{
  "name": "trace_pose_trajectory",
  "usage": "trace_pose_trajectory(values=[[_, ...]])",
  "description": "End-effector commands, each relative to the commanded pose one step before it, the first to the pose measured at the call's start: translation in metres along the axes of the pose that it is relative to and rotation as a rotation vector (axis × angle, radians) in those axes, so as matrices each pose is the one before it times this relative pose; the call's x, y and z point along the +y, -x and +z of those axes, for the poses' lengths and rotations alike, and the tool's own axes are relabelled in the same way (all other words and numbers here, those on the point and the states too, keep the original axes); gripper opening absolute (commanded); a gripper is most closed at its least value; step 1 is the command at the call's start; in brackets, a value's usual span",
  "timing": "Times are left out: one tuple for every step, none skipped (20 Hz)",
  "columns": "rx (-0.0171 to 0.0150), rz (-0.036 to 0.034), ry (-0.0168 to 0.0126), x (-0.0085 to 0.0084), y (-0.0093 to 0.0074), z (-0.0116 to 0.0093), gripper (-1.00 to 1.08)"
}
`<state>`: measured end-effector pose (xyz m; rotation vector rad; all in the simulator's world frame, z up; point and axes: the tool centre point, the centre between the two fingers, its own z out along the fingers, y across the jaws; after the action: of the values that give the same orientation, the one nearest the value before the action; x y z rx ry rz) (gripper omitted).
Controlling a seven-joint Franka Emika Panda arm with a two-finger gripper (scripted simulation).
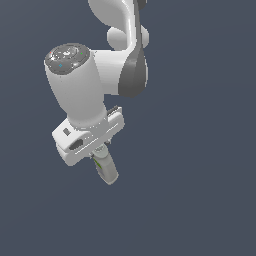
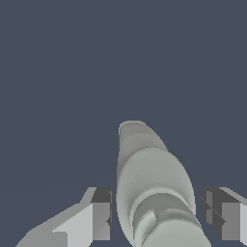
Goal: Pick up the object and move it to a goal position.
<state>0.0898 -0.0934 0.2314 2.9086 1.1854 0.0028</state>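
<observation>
The object [image 1: 107, 169] is a small pale grey bottle with a green label patch. In the exterior view it sticks out below the white gripper [image 1: 100, 156], in line with the hand. In the wrist view the bottle [image 2: 152, 188] runs away from the camera between the two fingers [image 2: 101, 214], its ringed narrower end nearest the camera. The gripper [image 2: 157, 214] has its dark pads close against both sides of the bottle, with only slivers of background between. It looks shut on the bottle. The goal position carries no visible marker.
The white and grey arm [image 1: 85, 85] reaches in from the exterior view's top. Behind it lies only an even dark blue-grey ground [image 1: 200, 200], with no edges or shadows to show height.
</observation>
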Motion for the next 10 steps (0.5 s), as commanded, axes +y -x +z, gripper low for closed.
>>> trace_pose_trajectory(values=[[-0.00013, 0.00026, -0.00010, 0.00008, 0.00017, 0.00006, -1.00], [0.00000, 0.00000, 0.00000, -0.00008, 0.00012, -0.00013, -1.00], [0.00000, 0.00000, 0.00000, -0.00025, 0.00037, -0.00040, -1.00], [0.00000, 0.00000, 0.00000, -0.00041, 0.00062, -0.00066, -1.00], [0.00000, 0.00000, 0.00000, -0.00058, 0.00087, -0.00093, -1.00], [0.00000, 0.00000, 0.00000, -0.00075, 0.00113, -0.00121, -1.00], [0.00000, 0.00000, 0.00000, -0.00092, 0.00139, -0.00149, -1.00], [0.00000, 0.00000, 0.00000, -0.00110, 0.00166, -0.00179, -1.00], [0.00000, 0.00000, 0.00000, -0.00129, 0.00194, -0.00209, -1.00], [0.00000, 0.00000, 0.00000, -0.00148, 0.00223, -0.00240, -1.00]])
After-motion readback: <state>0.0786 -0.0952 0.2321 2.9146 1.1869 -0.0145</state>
